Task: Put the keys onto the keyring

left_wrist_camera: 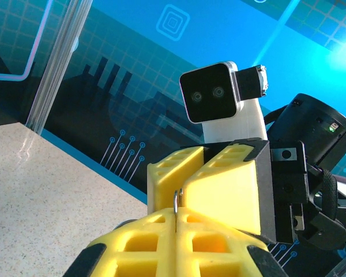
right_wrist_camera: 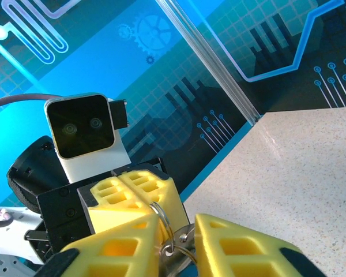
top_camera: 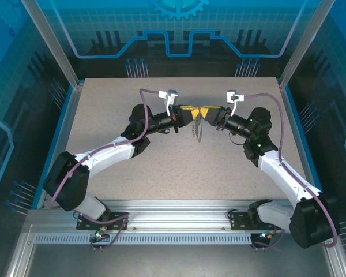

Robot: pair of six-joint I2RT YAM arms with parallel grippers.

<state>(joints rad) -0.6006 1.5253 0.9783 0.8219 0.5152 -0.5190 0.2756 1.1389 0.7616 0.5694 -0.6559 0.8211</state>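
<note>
Nearest to us, the left pincer (left_wrist_camera: 176, 218) is closed tight. Its two yellow fingers (left_wrist_camera: 132, 231) are pressed together, with a thin silvery loop of the keyring (right_wrist_camera: 174, 249) nipped on edge in the seam between them. A sliver of that wire stands up just above its fingertips.

Right at those tips, nose to nose, sits the right pincer (right_wrist_camera: 179, 224). Its yellow jaws stand a little apart, and the silvery rings of the keyring lie in the gap between them, close against one inner face. The jaws do not clamp the metal yet.

From above we see both pincers raised off the tabletop (top_camera: 219, 173). Under the spot where their tips meet, the rest of the keyring hangs down loose, below both sets of fingers. Whether its lower end reaches the tabletop we cannot tell.

Behind each pincer, on the wrist above its fingers, rides a white-cased camera (left_wrist_camera: 210, 92). Beyond the pincers the speckled tabletop runs out to a blue rim, a clear upright post (right_wrist_camera: 219, 69) and a blue patterned wall (top_camera: 173, 34).
</note>
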